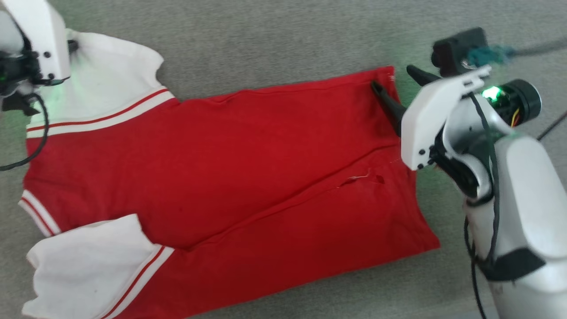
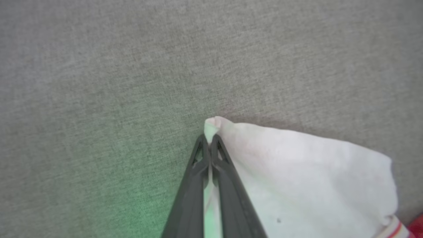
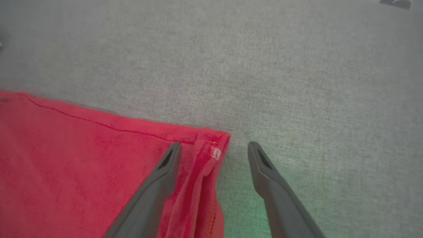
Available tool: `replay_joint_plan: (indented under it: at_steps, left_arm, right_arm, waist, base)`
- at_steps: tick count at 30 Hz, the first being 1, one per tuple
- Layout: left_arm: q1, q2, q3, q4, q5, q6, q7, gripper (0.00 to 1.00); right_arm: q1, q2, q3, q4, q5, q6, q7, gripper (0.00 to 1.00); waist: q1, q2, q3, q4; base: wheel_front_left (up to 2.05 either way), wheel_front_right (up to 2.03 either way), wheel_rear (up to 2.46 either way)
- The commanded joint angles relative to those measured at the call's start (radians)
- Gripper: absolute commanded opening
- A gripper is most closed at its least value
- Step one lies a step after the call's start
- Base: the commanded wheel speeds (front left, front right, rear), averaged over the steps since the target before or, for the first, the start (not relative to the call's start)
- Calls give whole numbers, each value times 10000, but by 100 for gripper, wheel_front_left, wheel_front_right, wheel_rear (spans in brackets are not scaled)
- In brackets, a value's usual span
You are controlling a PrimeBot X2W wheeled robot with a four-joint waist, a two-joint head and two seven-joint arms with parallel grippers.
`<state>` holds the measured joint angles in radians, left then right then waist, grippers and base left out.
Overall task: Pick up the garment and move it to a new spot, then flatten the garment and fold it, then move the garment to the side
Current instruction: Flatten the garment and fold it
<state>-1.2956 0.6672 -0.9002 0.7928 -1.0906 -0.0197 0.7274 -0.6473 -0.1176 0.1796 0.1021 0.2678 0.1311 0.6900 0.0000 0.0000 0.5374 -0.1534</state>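
Observation:
The garment (image 1: 221,168) lies spread on a grey cloth surface with its plain red side up; the lettering and number are hidden. Its white sleeves lie at the left and its hem at the right. My left gripper (image 1: 71,45) sits at the upper left, and in the left wrist view it (image 2: 210,140) is shut on the tip of the far white sleeve (image 2: 297,172). My right gripper (image 1: 392,76) is open, straddling the hem's far corner. In the right wrist view one finger rests over the red cloth (image 3: 82,148) and the other beside it on the surface, the right gripper (image 3: 214,145) over that corner.
The grey surface (image 1: 274,40) stretches on every side of the garment. A long crease with a small gap (image 1: 363,177) runs across the red body. Black cables (image 1: 540,44) trail off at the upper right behind my right wrist.

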Motion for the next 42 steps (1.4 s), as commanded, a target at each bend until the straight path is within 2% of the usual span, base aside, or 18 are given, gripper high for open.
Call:
replay_joint_plan:
  at_steps: [1, 9, 10, 11, 18, 25, 30, 33, 36, 39, 42]
  left_arm:
    - [61, -303, -114, 86, 101, -124, -65, 0]
    - [-85, -700, -92, 508, 55, -302, -381, 0]
    - [-86, -748, -87, 581, 55, -331, -477, 0]
    - [-95, -797, -86, 638, 81, -337, -561, 0]
    - [-171, -933, -106, 880, 155, -582, -1044, 0]
    - [95, -858, -198, 442, -37, -787, -882, 0]
    - [490, -567, -357, -373, 13, -551, -506, 0]
    - [892, -246, -441, -1238, -39, -252, -280, 0]
    - [1389, 227, -476, -2428, -90, 240, -30, 0]
    - [2004, 808, -502, -3942, -190, 899, 203, 0]
    - [2726, 1536, -513, -5713, -308, 1737, 444, 0]
  right_arm:
    - [-295, -106, 150, 361, 41, -6, 523, 100]
    - [-982, -557, 1103, 1567, 606, -5, 2656, 100]
    - [-1031, -615, 1208, 1680, 692, -3, 2849, 27]
    - [-1081, -712, 1284, 1748, 748, -3, 3009, 0]
    - [-1117, -1248, 1207, 1412, 1043, -8, 2650, 0]
    - [-445, -1610, 929, 728, 1072, -8, 2149, 0]
    - [266, -1917, 697, 143, 1149, -8, 1875, 0]
    - [773, -2080, 531, -283, 1209, -8, 1866, 0]
    - [1315, -2193, 298, -742, 1299, -8, 1934, 0]
    - [1883, -2350, 62, -1266, 1277, -8, 1999, 0]
    - [2482, -2438, -221, -1794, 1370, -8, 2118, 0]
  waist:
    - [0, 0, -6, 172]
    - [0, 0, -55, 506]
    - [0, 0, -72, 551]
    - [0, 0, -93, 606]
    - [0, 0, -617, 1066]
    - [0, 0, -1580, 1597]
    - [0, 0, -2279, 1949]
    - [0, 0, -2661, 2145]
    - [0, 0, -2981, 2311]
    - [0, 0, -3218, 2445]
    - [0, 0, -3410, 2542]
  base:
    - [0, 0, 0]
    - [0, 0, 0]
    - [0, 0, 0]
    - [0, 0, 0]
    - [0, 0, 0]
    - [0, 0, 0]
    - [0, 0, 0]
    - [0, 0, 0]
    - [0, 0, 0]
    - [0, 0, 0]
    - [0, 0, 0]
